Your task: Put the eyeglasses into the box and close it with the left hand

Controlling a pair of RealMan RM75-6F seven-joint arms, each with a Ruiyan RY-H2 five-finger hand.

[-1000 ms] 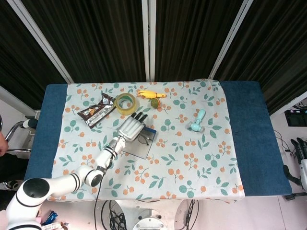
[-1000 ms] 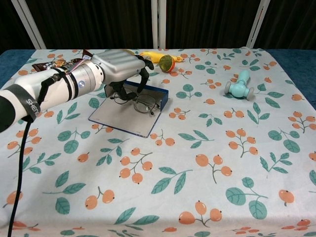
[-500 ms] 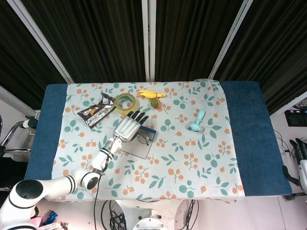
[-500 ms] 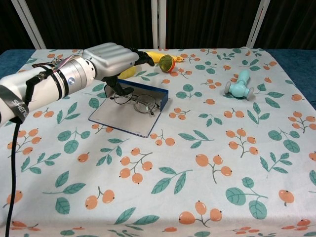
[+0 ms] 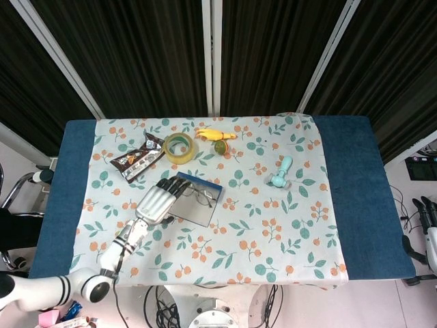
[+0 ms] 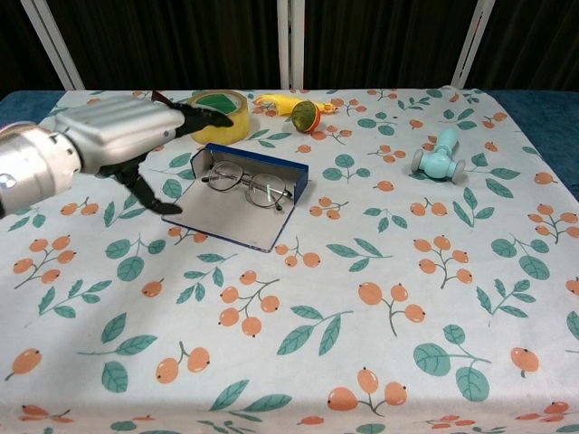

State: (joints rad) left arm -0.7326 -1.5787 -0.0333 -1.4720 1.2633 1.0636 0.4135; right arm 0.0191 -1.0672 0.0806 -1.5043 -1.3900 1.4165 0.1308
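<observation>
The open box (image 5: 202,184) (image 6: 271,169) is a blue tray with a flat grey lid (image 5: 193,213) (image 6: 226,217) lying on the cloth toward me. The eyeglasses (image 5: 197,197) (image 6: 246,183) lie folded inside it, lenses against the blue wall. My left hand (image 5: 156,201) (image 6: 113,137) hovers just left of the box, fingers spread and holding nothing, thumb pointing down near the lid's left corner. My right hand (image 5: 426,213) shows only at the head view's far right edge, off the table, fingers straight and empty.
Behind the box sit a yellow tape roll (image 5: 179,147) (image 6: 220,117), a dark snack packet (image 5: 137,158), a yellow banana toy (image 5: 214,134) (image 6: 279,102) and a small green-orange fruit (image 6: 304,115). A teal toy hammer (image 5: 280,172) (image 6: 438,152) lies to the right.
My left hand has lifted off the eyeglasses and drawn back to the left of the box, fingers opening. The eyeglasses stay in the tray.
</observation>
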